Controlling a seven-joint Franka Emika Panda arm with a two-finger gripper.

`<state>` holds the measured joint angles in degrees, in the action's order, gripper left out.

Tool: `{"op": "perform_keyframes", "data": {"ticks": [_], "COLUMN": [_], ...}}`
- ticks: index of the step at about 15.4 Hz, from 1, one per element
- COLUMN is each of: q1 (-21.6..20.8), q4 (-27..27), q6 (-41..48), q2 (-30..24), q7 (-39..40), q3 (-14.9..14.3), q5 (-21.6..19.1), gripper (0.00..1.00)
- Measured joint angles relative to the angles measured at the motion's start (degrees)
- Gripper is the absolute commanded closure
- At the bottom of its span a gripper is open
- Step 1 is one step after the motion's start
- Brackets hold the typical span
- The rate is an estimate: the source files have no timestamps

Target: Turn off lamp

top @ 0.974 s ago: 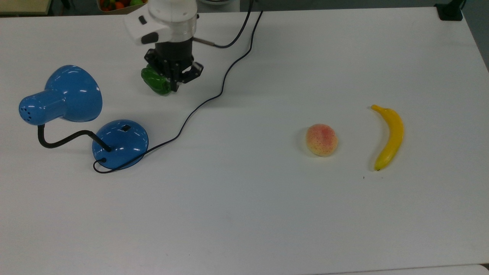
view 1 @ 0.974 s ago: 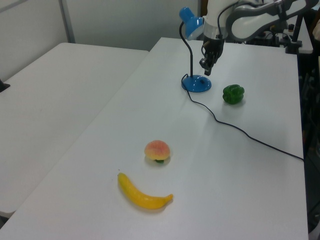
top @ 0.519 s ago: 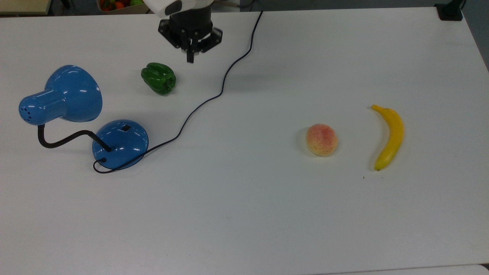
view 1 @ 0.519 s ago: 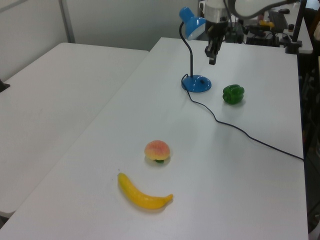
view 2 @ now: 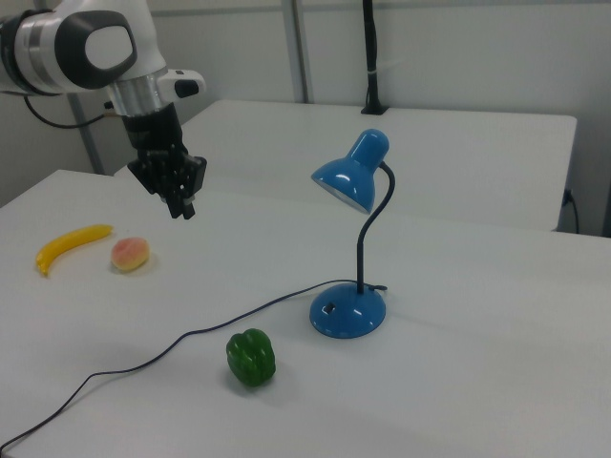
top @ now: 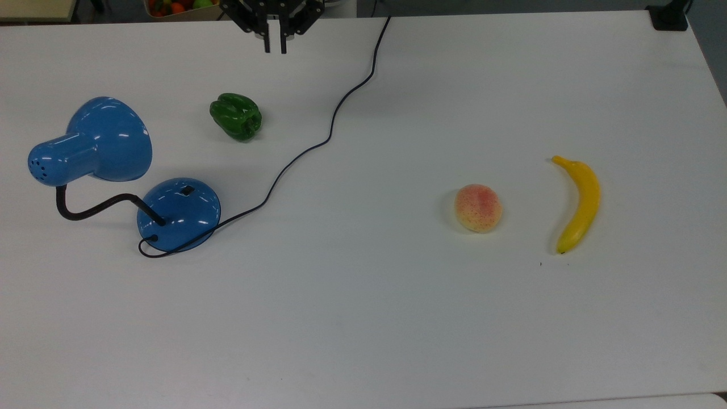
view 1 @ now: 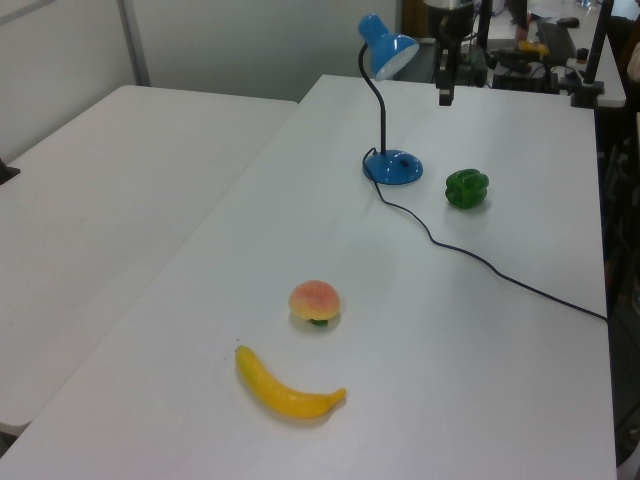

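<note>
In the top view, going left to right: the lamp [top: 113,170] stands at the left side of the white table [top: 397,312], its blue shade toward the top view's left, the black neck curling down to the round blue base. The small black switch [top: 187,190] sits on the dome of that base, on the side facing the far edge. Just to the right and farther back lies a green pepper [top: 236,117], apart from the base. The black cord [top: 318,142] runs from the base up and to the right toward the far edge. The gripper [top: 275,46] hangs at the far edge of the table, above the surface, its two fingers pointing down with only a narrow slit between them and holding nothing. Well off to the right rest a peach [top: 478,208] and a banana [top: 579,204].

The relation that counts: in the top view the switch lies toward the near side and a little to the left of the fingertips, with the pepper roughly between the two. In the right view the gripper [view 2: 181,205] hangs high and well to the left of the lamp base [view 2: 347,312]. To press the switch, I judge the arm must travel toward the near-left and descend, clearing the pepper and the shade.
</note>
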<state>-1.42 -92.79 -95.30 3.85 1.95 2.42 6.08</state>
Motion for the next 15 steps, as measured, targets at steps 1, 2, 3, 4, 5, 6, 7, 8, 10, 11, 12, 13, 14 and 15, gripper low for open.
{"op": "perform_keyframes", "data": {"ticks": [1, 2, 3, 4, 5, 6, 7, 8, 10, 11, 12, 13, 14, 15], "q1": [0.4, 0.6, 0.6, 0.6, 0.6, 0.6, 0.6, 0.6, 0.7, 0.7, 0.7, 0.7, 0.7, 0.7], "q4": [0.4, 0.6, 0.6, 0.7, 0.7, 0.7, 0.7, 0.8, 1.1, 1.1, 1.1, 1.1, 1.1, 1.1], "q6": [0.1, 0.1, 0.1, 0.1, 0.1, 0.1, 0.1, 0.1, 0.1, 0.1, 0.2, 0.2, 0.2, 0.2], "q2": [0.0, 0.0, 0.0, 0.0, 0.0, 0.0, 0.0, 0.0, -0.1, -0.1, -0.1, -0.1, -0.1, -0.1], "q7": [0.1, 0.1, 0.1, 0.1, 0.1, 0.1, 0.1, 0.1, 0.1, 0.1, 0.1, 0.1, 0.1, 0.1], "q3": [-0.1, -0.1, -0.1, 0.0, 0.0, -0.1, -0.1, -0.1, -0.1, -0.1, -0.1, -0.1, -0.1, -0.1], "q5": [-0.4, -0.7, -0.7, -0.7, -0.7, -0.7, -0.7, -0.7, -0.7, -0.7, -0.7, -0.7, -0.7, -0.7], "gripper": [0.0, 0.0, 0.0, 0.0, 0.0, 0.0, 0.0, 0.0, 0.0, 0.0, 0.0, 0.0, 0.0, 0.0]}}
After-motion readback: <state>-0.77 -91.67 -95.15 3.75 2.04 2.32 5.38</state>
